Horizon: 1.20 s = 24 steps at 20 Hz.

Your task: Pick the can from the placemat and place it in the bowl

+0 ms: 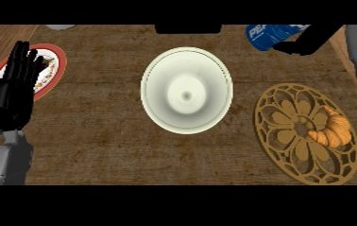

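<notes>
One blue can (268, 35), white lettering, 1 o'clock, right hand (310, 40) fingers curled round it; one bowl (187, 95) ctr; one placemat (279, 135), 4 o'clock; left hand (17, 88) fingers straight, 9 o'clock.

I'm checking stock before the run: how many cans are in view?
1. The blue can is at the top right, beyond the placemat, held by the right hand. None is in the bowl. Others could sit past the top edge.

White letters "PE", cut off, show on the blue can (272, 35).
</notes>
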Motion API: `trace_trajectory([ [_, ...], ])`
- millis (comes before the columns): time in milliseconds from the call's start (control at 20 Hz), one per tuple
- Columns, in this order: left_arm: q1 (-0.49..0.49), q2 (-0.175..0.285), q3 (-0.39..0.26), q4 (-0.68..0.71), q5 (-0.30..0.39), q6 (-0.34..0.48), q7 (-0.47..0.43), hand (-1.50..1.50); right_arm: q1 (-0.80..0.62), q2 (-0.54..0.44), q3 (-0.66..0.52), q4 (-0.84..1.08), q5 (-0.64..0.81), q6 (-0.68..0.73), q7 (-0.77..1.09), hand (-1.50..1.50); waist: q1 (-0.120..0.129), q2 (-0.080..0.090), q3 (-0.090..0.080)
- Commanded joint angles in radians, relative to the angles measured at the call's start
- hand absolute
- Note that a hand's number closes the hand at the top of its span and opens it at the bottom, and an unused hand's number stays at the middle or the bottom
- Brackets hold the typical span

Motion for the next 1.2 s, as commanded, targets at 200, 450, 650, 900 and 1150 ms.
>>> trace_trajectory([
  [200, -0.021, -0.006, -0.011, -0.049, 0.002, 0.016, 0.075, 0.00, 0.046, 0.217, 0.097, -0.145, 0.014, -0.020, 0.244, 1.50, 0.007, 0.004, 0.001],
  [450, 0.015, -0.011, -0.014, -0.057, -0.003, -0.011, 0.015, 0.00, 0.139, 0.288, 0.214, -0.112, 0.159, -0.180, 0.197, 1.50, 0.015, 0.008, 0.001],
  [650, 0.000, -0.027, -0.025, -0.038, -0.019, 0.013, 0.028, 0.00, 0.216, 0.332, 0.325, -0.045, 0.295, -0.306, 0.173, 1.50, 0.017, 0.010, 0.001],
  [900, -0.023, -0.026, -0.022, -0.004, -0.032, 0.014, -0.002, 0.00, 0.176, 0.416, 0.214, 0.123, 0.261, -0.384, 0.261, -1.50, 0.015, 0.010, 0.001],
  [1150, -0.017, 0.002, 0.002, -0.010, 0.009, -0.031, 0.010, 0.00, 0.190, 0.440, 0.142, 0.267, 0.135, -0.468, 0.128, -1.50, 0.027, 0.014, 0.002],
])
